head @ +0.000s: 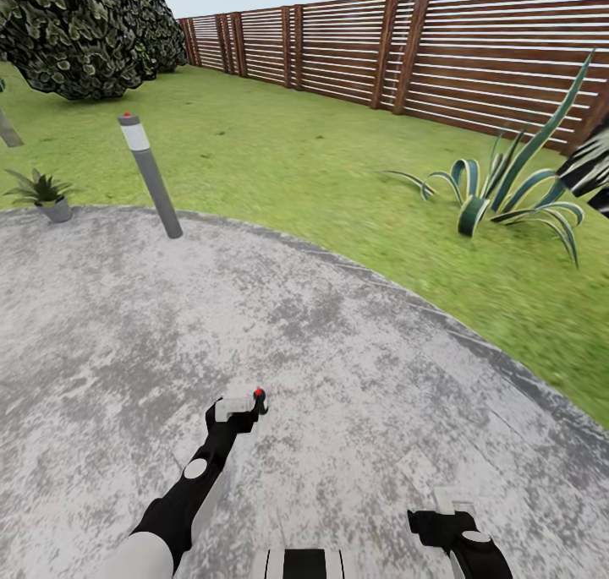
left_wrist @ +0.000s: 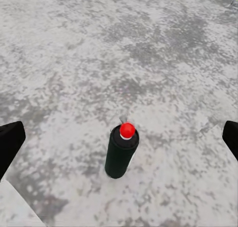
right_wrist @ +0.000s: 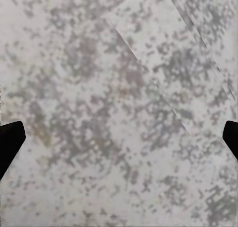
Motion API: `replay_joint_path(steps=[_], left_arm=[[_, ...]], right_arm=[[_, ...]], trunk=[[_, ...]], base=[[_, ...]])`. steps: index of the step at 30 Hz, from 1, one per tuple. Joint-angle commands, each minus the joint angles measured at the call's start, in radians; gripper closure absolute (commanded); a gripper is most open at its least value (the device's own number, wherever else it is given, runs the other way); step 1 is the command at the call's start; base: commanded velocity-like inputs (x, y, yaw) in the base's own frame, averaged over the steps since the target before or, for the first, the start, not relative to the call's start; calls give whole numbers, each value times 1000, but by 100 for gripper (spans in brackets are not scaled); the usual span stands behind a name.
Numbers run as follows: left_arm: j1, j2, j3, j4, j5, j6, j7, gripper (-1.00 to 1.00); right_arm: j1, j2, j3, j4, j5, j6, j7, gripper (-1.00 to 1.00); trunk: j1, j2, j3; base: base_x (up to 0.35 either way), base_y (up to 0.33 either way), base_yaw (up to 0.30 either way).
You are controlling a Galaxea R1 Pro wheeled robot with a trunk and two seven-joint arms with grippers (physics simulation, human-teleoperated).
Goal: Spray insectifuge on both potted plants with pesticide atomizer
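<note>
Grey mottled stone of the round patio (head: 355,325) spreads underfoot, ringed by lawn (head: 279,156) and a brown slat fence (head: 474,46), with a grey red-topped lamp post (head: 150,173) at its edge, a small potted plant (head: 42,194) to the left and a striped agave (head: 507,186) on the grass. Standing upright on the stone is the pesticide atomizer (left_wrist: 121,152), red cap up. The left gripper (head: 245,406) reaches toward it, fingers (left_wrist: 10,140) spread wide on either side and not touching, apparently lined up for a grasp around the bottle's body. The right gripper (head: 450,511) hangs low near the base, its fingers equally wide and holding nothing.
</note>
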Motion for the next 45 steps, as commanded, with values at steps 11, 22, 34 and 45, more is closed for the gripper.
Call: replay_joint_path(steps=[11, 22, 34, 45], left_arm=[[0, 0, -3, 0, 4, -4, 0, -100], [0, 0, -3, 1, 4, -4, 0, -100], [0, -1, -4, 0, 4, -4, 0, -100], [0, -1, -4, -1, 4, -4, 0, -100]], right_arm=[[0, 0, 0, -1, 9, 6, 1, -100], [0, 0, 0, -1, 9, 6, 1, -100], [0, 0, 1, -1, 9, 6, 1, -100], [0, 0, 0, -1, 9, 6, 1, -100]], trunk=[[0, 0, -1], [0, 0, -1], [0, 0, -1], [0, 0, -1]], base=[[214, 0, 0], [42, -89, 0], [40, -98, 45], [1, -1, 178]])
